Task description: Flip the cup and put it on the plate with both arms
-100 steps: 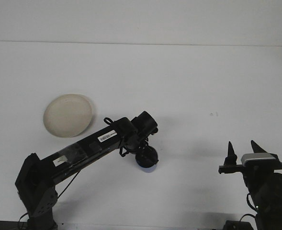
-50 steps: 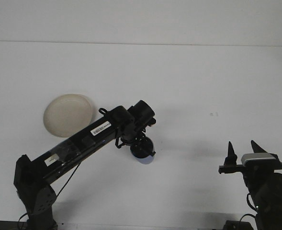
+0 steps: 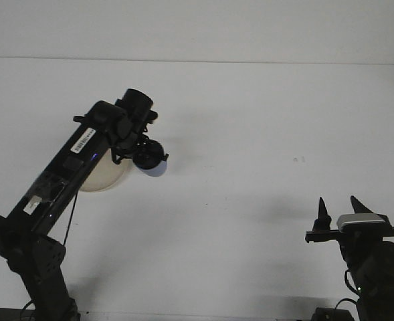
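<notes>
My left gripper is shut on a pale blue cup, held in the air just right of the cream plate. Only the cup's lower edge shows below the dark fingers. The left arm crosses over the plate and hides most of it; just its lower right part is visible. My right gripper stands open at the lower right, fingers pointing up, holding nothing.
The white table stretches across the whole view with a wall line at the back. A small mark lies on the table right of centre.
My left arm has lifted and swung up and to the left with the cup, from the table's middle to beside the plate. The right arm has not moved.
</notes>
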Robot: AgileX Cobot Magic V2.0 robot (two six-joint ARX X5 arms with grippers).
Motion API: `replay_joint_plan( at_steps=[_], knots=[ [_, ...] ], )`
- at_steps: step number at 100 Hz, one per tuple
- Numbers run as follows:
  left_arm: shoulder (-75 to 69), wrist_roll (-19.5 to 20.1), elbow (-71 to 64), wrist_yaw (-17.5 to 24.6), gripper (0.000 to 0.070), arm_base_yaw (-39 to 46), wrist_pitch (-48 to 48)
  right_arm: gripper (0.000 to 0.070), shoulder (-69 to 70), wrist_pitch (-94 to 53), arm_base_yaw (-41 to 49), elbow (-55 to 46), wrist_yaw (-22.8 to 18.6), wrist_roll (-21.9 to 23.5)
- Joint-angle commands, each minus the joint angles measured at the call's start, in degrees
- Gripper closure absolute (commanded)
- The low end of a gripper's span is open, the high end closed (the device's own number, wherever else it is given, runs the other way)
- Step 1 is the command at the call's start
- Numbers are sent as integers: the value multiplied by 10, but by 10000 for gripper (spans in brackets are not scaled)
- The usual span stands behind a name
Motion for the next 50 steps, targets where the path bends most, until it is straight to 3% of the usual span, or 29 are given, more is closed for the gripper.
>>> replay_joint_plan(
  at_steps=[1,29,50],
  knots=[
    [7,5,14,-4,693,25,1,221,2,6,0,3,0,4],
    [9,0,9,-4,693,156,2,221,2,6,0,3,0,4],
    [10,-2,-20,-4,693,209,26,221,2,6,0,3,0,4]
  ],
)
